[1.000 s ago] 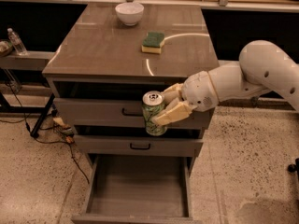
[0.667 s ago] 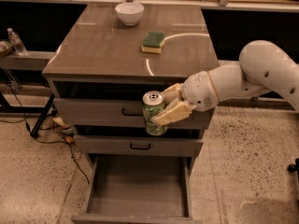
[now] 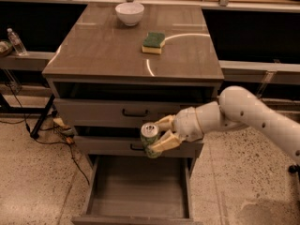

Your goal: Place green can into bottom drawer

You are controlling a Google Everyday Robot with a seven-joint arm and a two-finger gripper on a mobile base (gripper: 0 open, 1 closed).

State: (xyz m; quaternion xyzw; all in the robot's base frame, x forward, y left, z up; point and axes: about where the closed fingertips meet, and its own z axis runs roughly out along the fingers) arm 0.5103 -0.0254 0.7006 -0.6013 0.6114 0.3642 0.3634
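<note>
The green can (image 3: 149, 138) is upright, its silver top showing, held in my gripper (image 3: 161, 133) in front of the middle drawer's face. The cream fingers (image 3: 165, 142) are shut on its right side. The white arm reaches in from the right. The bottom drawer (image 3: 96, 186) is pulled open below the can, a wide shallow grey tray with nothing showing on its floor. The can hangs above the drawer's back part.
On the cabinet top (image 3: 108, 50) stand a white bowl (image 3: 130, 13) at the back and a green-and-yellow sponge (image 3: 153, 42). Two upper drawers with black handles (image 3: 135, 113) are closed. A water bottle (image 3: 16, 41) stands at left. Cables (image 3: 65, 137) lie on the floor left of the cabinet.
The gripper with the can has moved clearly lower in front of the drawers. Its hold on the can is unchanged.
</note>
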